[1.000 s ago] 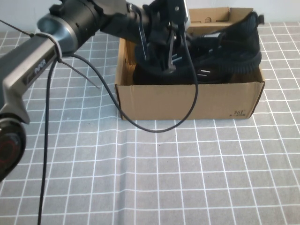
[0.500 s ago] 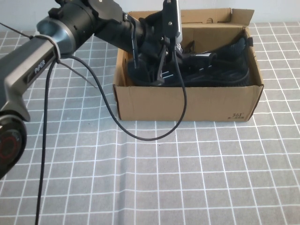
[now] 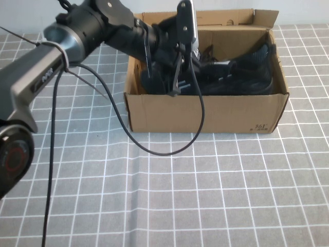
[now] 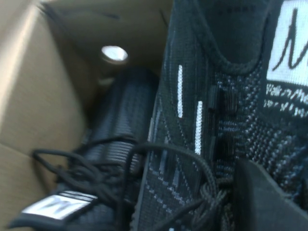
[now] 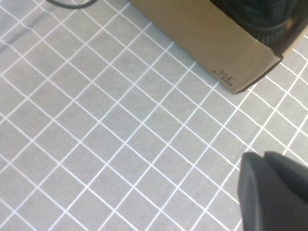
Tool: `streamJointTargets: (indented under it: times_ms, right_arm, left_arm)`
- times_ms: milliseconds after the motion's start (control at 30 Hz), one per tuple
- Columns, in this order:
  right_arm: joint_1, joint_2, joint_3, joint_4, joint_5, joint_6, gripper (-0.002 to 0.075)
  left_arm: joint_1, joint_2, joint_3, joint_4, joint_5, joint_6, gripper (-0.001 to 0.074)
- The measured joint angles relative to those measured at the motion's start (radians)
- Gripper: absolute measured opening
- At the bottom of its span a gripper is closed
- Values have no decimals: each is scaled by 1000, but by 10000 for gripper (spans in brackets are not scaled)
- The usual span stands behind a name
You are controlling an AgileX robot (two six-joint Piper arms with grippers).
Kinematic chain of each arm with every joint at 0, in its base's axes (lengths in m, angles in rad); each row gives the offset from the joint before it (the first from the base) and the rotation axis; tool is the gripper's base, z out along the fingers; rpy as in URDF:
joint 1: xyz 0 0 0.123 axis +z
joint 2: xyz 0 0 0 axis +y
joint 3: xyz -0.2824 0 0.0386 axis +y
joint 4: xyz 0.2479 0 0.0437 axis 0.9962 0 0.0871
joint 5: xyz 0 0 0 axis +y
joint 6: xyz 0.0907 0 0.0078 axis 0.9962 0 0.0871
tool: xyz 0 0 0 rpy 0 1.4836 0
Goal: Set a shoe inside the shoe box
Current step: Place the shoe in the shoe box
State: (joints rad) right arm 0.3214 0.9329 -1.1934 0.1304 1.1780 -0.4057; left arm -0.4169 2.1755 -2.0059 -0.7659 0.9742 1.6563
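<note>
Nearest the camera in the high view, bare grey gridded tablecloth [image 3: 205, 195], nothing on it but the left arm's black cable [image 3: 154, 149] looping down in front of the shoe box [image 3: 205, 110]. The right gripper [image 5: 274, 187] is parked off to the side, out of the high view; its wrist view looks down at the cloth and the box's printed front corner, jaws pressed together, holding nothing, likely just kept out of the way. The box stands open, lid flap [image 3: 226, 18] folded up at the back so the top is free for loading. The left gripper [image 3: 172, 77] reaches over the box's left end and down inside, jaws nearly closed, pinching the shoe [image 3: 231, 80] at its collar beside the laces (exact contact hidden by the wrist hardware). Gripping there probably lets the sole go down first. The shoe lies lengthwise inside the box, low between the walls, stretching from the gripper toward the robot's right, its far end leaning against the right wall. The left wrist view shows a second black sneaker [image 4: 110, 144] alongside it in the box, touching or just beside. Placement looks nearly done; release not yet made.
</note>
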Motion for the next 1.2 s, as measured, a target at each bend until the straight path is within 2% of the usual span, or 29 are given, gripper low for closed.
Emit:
streamJointTargets:
  times_ms: [767,867,1000,1033,1100,1200]
  right_arm:
    - [0,0,0,2,-7,0,-16]
    - [0,0,0,2,-7,0,-16]
    - [0,0,0,2,-7,0,-16]
    - [0,0,0,2,-7,0,-16]
    - [0,0,0,0,-7,0,-16]
    - [0,0,0,-1,-7,0,-16]
  left_arm:
    - [2,90,-1,-15,5,32,38]
    - [2,90,-1,-29,7,30,124]
    - [2,81,-1,-51,8,7,350]
    - [4,75,-2,-54,7,2,386]
    - [4,56,-2,-55,9,-4,442]
    - [7,19,-2,-58,11,-40,469]
